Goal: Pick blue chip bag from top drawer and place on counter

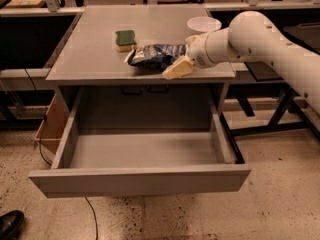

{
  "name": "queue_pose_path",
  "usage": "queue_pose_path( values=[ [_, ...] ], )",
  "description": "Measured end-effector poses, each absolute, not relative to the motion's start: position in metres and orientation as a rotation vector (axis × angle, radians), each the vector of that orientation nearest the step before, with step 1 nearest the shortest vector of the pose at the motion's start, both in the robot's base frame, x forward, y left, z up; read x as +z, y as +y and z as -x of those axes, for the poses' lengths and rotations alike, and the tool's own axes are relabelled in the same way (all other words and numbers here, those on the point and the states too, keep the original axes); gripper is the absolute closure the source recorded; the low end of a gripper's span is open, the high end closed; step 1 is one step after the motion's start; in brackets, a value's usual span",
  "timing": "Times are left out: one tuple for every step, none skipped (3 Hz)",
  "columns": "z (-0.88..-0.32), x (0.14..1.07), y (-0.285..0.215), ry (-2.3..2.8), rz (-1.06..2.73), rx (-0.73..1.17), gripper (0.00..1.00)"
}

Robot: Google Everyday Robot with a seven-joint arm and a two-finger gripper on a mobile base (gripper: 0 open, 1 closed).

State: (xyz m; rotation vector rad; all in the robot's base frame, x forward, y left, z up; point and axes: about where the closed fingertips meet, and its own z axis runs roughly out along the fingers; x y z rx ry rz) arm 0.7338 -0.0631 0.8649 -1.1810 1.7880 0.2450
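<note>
The blue chip bag lies on the counter, near its front middle, crumpled and stretched out sideways. My gripper is at the bag's right end, low over the counter and touching or almost touching the bag. The white arm reaches in from the right. The top drawer is pulled fully out below the counter, and its inside shows nothing in it.
A green-and-yellow sponge sits on the counter just behind and left of the bag. A clear plastic cup or bowl stands at the counter's back right. A wooden box is left of the drawer. A black shoe is on the floor at bottom left.
</note>
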Motion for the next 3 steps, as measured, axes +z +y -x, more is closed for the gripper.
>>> queue_pose_path(
  values=[
    [-0.71, 0.876, -0.088, 1.779, 1.207, 0.229, 0.0],
    [-0.679, 0.903, -0.134, 1.769, 1.259, 0.174, 0.0],
    [-0.674, 0.9, -0.134, 1.774, 1.279, 0.182, 0.0]
  ],
)
